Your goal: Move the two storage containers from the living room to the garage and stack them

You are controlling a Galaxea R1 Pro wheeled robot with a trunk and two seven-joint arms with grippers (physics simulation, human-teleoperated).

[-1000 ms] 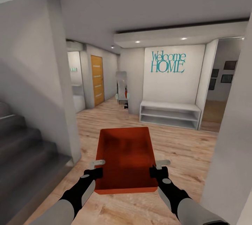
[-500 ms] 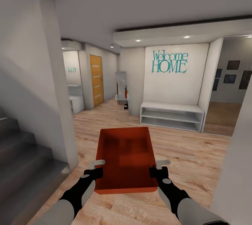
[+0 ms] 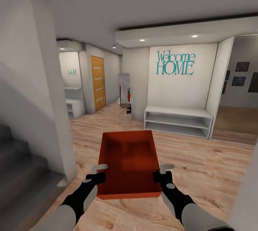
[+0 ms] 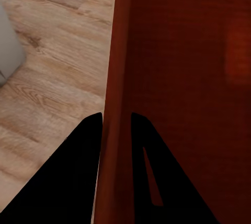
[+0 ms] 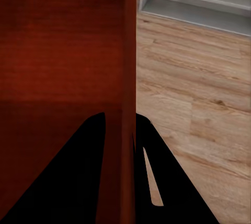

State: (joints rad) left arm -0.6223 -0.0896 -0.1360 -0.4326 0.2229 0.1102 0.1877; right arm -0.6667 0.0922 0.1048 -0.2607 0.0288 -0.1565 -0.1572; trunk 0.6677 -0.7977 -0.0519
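One orange-red container [image 3: 128, 163] is held up over the wood floor [image 3: 200, 159], out in front of the robot. Its side walls are pinched by the left gripper [image 3: 97, 173] and right gripper [image 3: 162, 172], with a white shelf [image 3: 177, 118] seen ahead.

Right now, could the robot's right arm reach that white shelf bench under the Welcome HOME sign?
Probably not: the right gripper is clamped on the orange-red container, and the bench is well across the wood floor.

One storage container [image 3: 129, 163], two pincers [image 3: 97, 173] [image 3: 163, 172], two white shelf units [image 3: 178, 120], one orange door [image 3: 98, 83].
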